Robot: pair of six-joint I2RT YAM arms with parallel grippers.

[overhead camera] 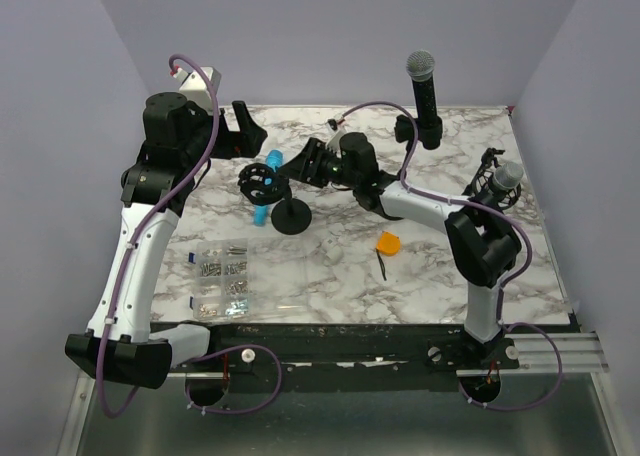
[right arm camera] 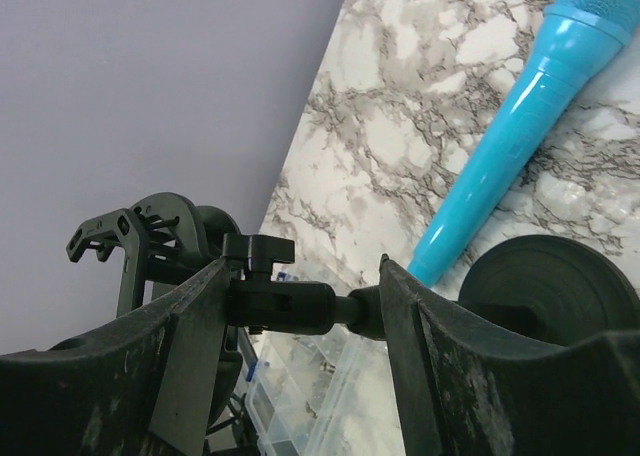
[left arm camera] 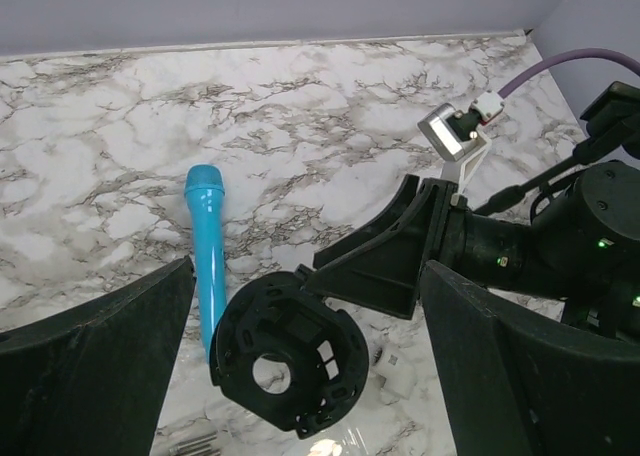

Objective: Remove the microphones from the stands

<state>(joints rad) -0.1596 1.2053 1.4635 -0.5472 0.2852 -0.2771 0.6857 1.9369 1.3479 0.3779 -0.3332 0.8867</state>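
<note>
Two arms work over the marble table (overhead camera: 330, 301), and the open room is along the front edge and across the middle right, bare marble there.

Far left, the left gripper (left arm camera: 307, 263) hangs near the back-left corner with its jaws thrown wide and nothing between them.

Down by the front-left corner sits a clear compartment box (overhead camera: 222, 276). Its cells hold small silvery hardware, too fine to sort out.

Moving in, the blue microphone (left arm camera: 205, 261) lies flat on the marble left of centre, out of the stand (overhead camera: 292, 218), one end right by the round black base. The stand is upright and its ring-shaped shock mount (left arm camera: 285, 361) is empty.

The right gripper (right arm camera: 302, 286) sits at the mount's right side. Its jaws are parted, with the stand's neck and its knob running across the gap. I cannot tell whether the pads actually press on it.

Right of centre, toward the front edge, lie an orange piece (overhead camera: 388, 243) and a thin black tool (overhead camera: 386, 266).

A black microphone (overhead camera: 425, 96) stands tall by the back edge. A silver-headed microphone (overhead camera: 503, 181) crowds the right edge beside the right arm.
</note>
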